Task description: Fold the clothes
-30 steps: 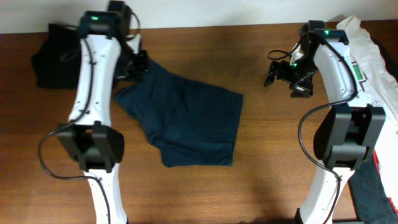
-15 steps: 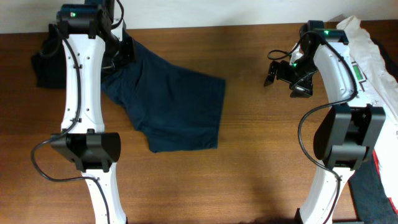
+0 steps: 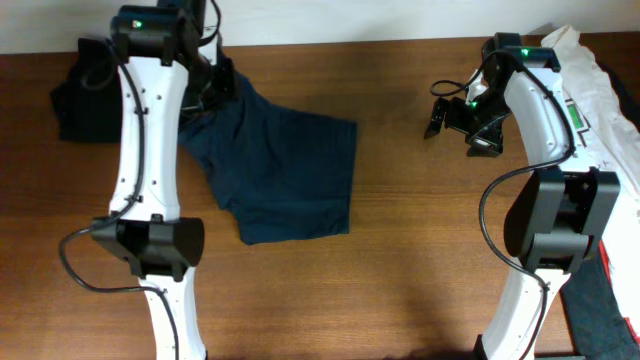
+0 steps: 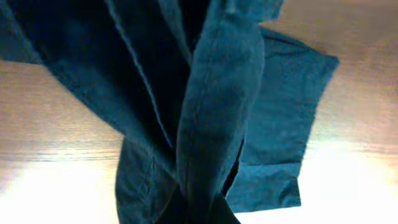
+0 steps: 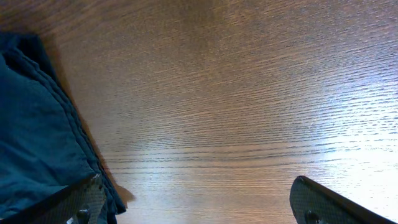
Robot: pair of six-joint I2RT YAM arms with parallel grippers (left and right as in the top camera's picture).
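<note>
So the table is plain brown wood with a visible grain, with a bit of glare in the close-up views. A pair of dark blue shorts lies left of center, mostly spread flat, with the hem end toward the near side. Its far-left corner is bunched up and lifted off the wood. In the far left corner there's a black garment in a crumpled heap, just beside the shorts. Some white cloth is piled along the right edge, though I can't tell if it's actually resting on the tabletop or next to it.
</note>
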